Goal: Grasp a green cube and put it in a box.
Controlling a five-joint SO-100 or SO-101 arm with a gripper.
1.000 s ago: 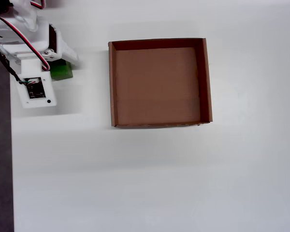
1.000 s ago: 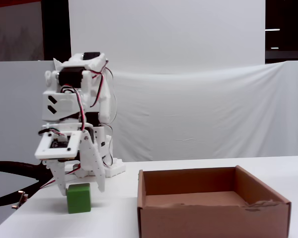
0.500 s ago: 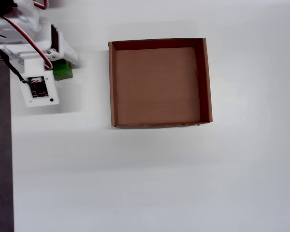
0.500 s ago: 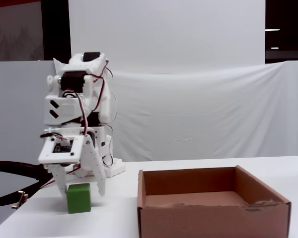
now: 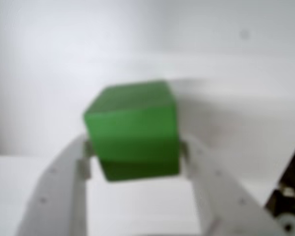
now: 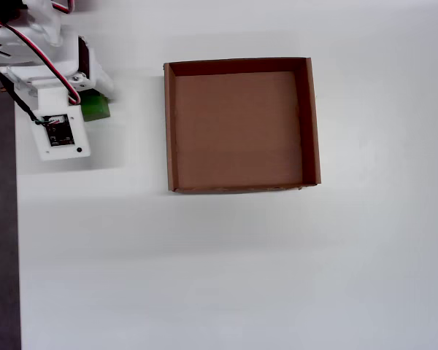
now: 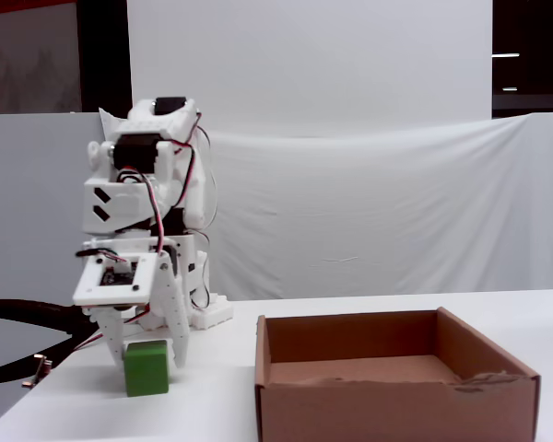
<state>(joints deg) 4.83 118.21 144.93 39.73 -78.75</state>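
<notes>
The green cube [image 5: 132, 128] fills the middle of the wrist view, blurred, with a white finger pressed against each of its sides. My gripper [image 5: 134, 147] is shut on it. In the fixed view the cube [image 7: 147, 368] stands on the white table at the left, its bottom still on the surface, and the gripper [image 7: 146, 354] comes down over it from above. Only a green corner of the cube [image 6: 96, 109] shows from overhead, beside the arm. The box [image 6: 169, 124] is an open brown cardboard tray, apart from the cube to the right, with nothing in it [image 7: 396, 410].
The table's left edge borders a dark strip [image 6: 0, 219] in the overhead view. A black curved object [image 7: 28, 313] lies at the far left behind the arm. The arm's base [image 7: 210, 313] stands behind the cube. A white cloth backdrop hangs behind the table.
The gripper has come down a little lower over the cube and its fingers have drawn in against the cube's sides. Cube and box have not moved.
</notes>
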